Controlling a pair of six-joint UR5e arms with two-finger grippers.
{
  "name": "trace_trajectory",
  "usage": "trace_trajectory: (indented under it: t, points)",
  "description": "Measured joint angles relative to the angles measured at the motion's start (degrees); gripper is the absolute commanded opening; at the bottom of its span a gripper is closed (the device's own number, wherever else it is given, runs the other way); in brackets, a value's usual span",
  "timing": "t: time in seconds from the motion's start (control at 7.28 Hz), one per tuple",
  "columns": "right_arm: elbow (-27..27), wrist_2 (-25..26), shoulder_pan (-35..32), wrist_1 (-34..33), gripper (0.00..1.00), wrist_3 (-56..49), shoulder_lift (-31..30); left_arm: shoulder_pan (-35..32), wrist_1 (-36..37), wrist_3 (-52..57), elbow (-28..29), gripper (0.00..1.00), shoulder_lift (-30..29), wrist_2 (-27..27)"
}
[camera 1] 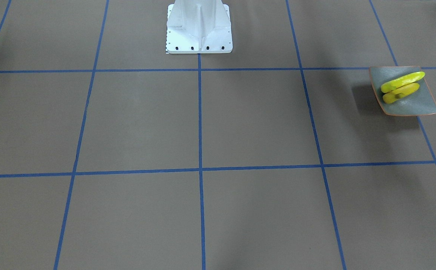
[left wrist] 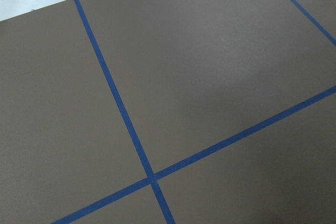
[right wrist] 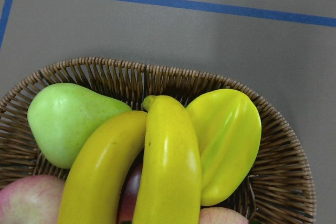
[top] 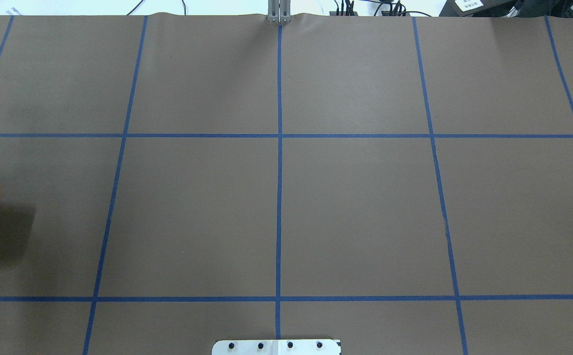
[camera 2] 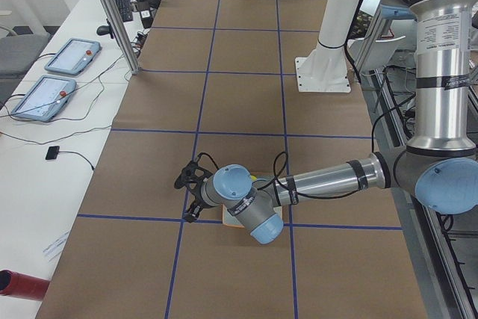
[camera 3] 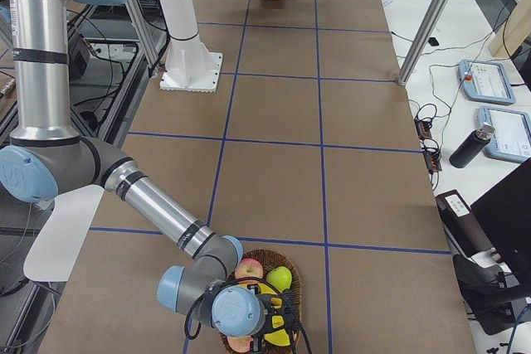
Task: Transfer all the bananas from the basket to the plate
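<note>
Pointing rimward, two glossy yellow bananas (right wrist: 163, 166) lie in your brown wicker basket (right wrist: 157, 74); two cross the grey-green plate (camera 1: 416, 107). Left gripper (camera 2: 190, 184), right gripper (camera 3: 278, 325): both open.

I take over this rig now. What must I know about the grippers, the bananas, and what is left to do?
Left gripper: near the plate; it is open.
Right gripper: low over the basket; it is also open.
Done: two bananas lie side by side on the plate.
Left: two more bananas lie in the basket among other fruit; they must go to the plate.
</note>
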State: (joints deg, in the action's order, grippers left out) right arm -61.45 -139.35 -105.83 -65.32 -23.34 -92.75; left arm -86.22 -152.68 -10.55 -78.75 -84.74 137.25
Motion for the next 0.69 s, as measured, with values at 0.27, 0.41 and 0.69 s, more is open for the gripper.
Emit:
trace_trajectory:
  t: [0.27,0.41,0.69]
  points:
    - [0.1,-1.99,1.53,0.25,0.75,1.58,0.01,0.0,-0.43,-0.05,0.0,1.0,0.15,0.03]
    - [0.24,-1.55,1.86,0.68,0.75,1.8,-0.09,0.0,-0.48,-0.08,0.0,1.0,0.17,0.03]
    - [0.9,0.54,2.0,2.25,0.46,1.88,-0.28,0.0,-0.63,-0.09,0.0,1.0,0.21,0.03]
